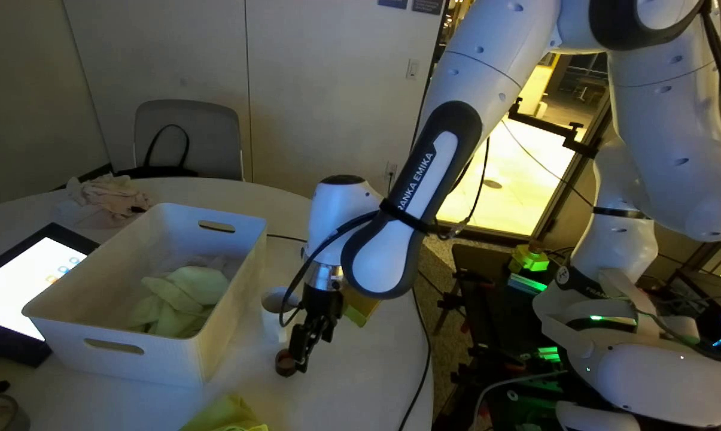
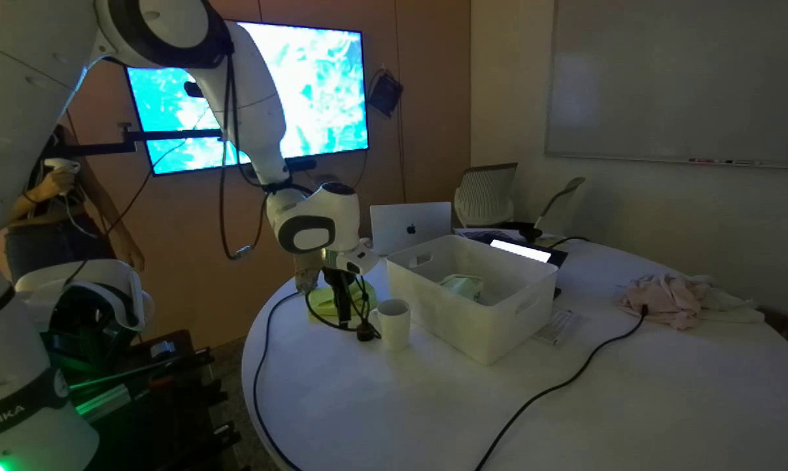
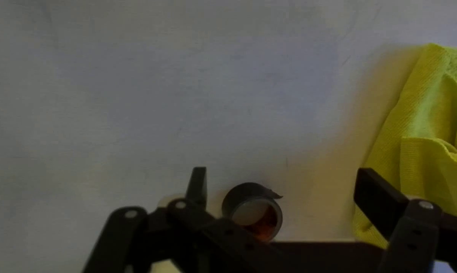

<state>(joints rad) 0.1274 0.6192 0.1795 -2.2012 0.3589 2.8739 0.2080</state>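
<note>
Roll of dark tape [image 3: 243,194] lying on the white desk [image 3: 167,98], within the span of the wide-spread pincer [image 3: 282,184] in the wrist view, near a white mug [image 2: 394,325] and a yellow cloth [image 3: 427,163].

In an exterior view the arm [image 1: 423,179] slants from upper right to lower centre. The gripper [image 3: 281,178] points down, its two fingers [image 3: 380,197] spread wide apart
</note>
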